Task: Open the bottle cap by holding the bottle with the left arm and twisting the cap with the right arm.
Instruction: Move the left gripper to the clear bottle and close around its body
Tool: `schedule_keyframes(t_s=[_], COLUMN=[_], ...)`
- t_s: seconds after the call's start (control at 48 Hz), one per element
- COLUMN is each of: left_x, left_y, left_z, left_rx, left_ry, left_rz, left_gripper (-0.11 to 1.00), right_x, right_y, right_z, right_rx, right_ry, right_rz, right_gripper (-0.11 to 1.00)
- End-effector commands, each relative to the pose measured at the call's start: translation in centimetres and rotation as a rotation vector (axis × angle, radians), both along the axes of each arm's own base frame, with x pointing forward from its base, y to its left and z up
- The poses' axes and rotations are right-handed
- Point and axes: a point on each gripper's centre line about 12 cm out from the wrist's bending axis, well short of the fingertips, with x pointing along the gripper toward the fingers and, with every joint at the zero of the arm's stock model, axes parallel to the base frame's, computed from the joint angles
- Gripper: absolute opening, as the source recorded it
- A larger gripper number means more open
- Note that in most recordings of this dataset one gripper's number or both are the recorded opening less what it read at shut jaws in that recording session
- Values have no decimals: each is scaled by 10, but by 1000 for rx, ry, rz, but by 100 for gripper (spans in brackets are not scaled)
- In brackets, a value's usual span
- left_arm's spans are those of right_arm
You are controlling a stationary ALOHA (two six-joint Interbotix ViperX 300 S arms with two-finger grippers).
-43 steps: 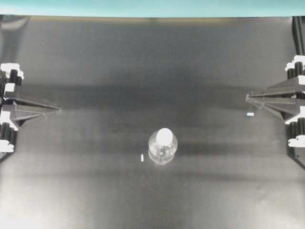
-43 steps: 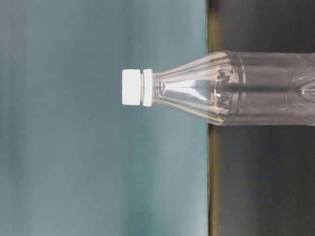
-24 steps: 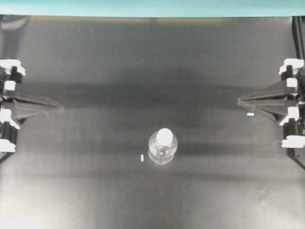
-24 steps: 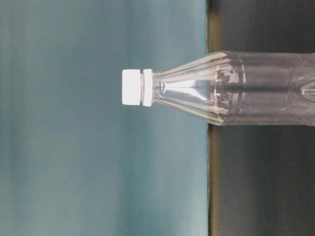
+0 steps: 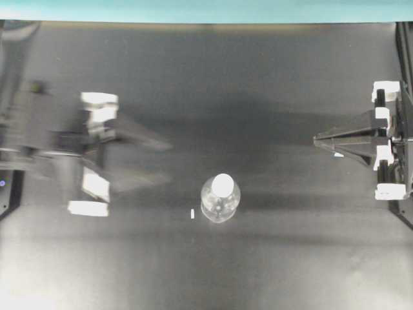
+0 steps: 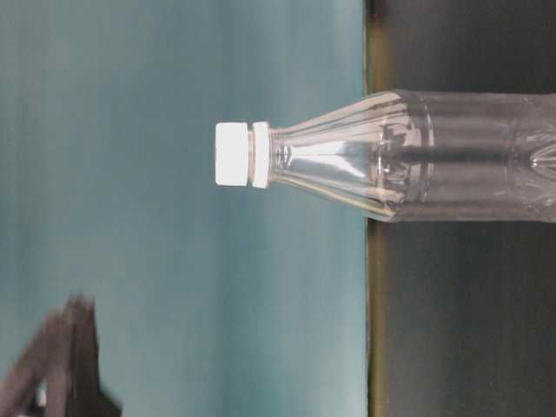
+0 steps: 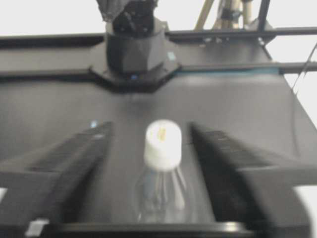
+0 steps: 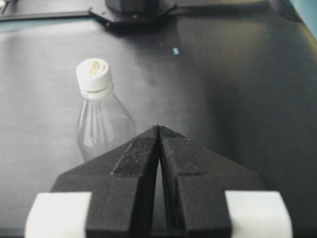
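Note:
The clear bottle (image 5: 221, 203) stands upright in the middle of the black table, its white bottle cap (image 5: 222, 184) on top. My left gripper (image 5: 166, 163) is blurred with motion; it is open wide to the left of the bottle and apart from it. In the left wrist view the bottle (image 7: 161, 196) and cap (image 7: 162, 143) sit ahead, between the spread fingers (image 7: 74, 156). At the right edge, my right gripper (image 5: 316, 139) is shut and empty. Its wrist view shows the closed tips (image 8: 159, 129) with the bottle (image 8: 101, 124) and cap (image 8: 94, 74) ahead to the left.
A small white speck (image 5: 192, 214) lies just left of the bottle, and another (image 5: 336, 155) shows beside the right gripper. A teal wall (image 5: 206, 10) backs the table. The table-level view shows the bottle (image 6: 391, 156), the cap (image 6: 233, 154) and a blurred dark arm part (image 6: 61, 369).
The left arm has swung out from the left edge toward the bottle and its jaws have spread wide. The right gripper has crept slightly inward, still shut.

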Motion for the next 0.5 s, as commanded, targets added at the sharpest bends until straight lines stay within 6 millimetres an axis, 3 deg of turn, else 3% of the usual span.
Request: schedule_keyframes(t_s=[0.0, 0.083, 0.271, 0.479], left_x=[25, 42, 69, 78], left_y=[-2, -3, -6, -7], left_z=[7, -3, -38, -72], left_rx=[-5, -4, -22, -84], left_ry=[-26, -1, 48, 73], left_rz=[-6, -5, -14, -19], left_gripper=[86, 98, 97, 98], right_x=[1, -1, -3, -5], right_y=[-3, -2, -2, -2], right_z=[12, 12, 11, 10], right_rx=[18, 33, 65, 86], right_ry=[-34, -32, -3, 8], right_rz=[-16, -17, -24, -28], right_gripper=[-1, -1, -1, -1])
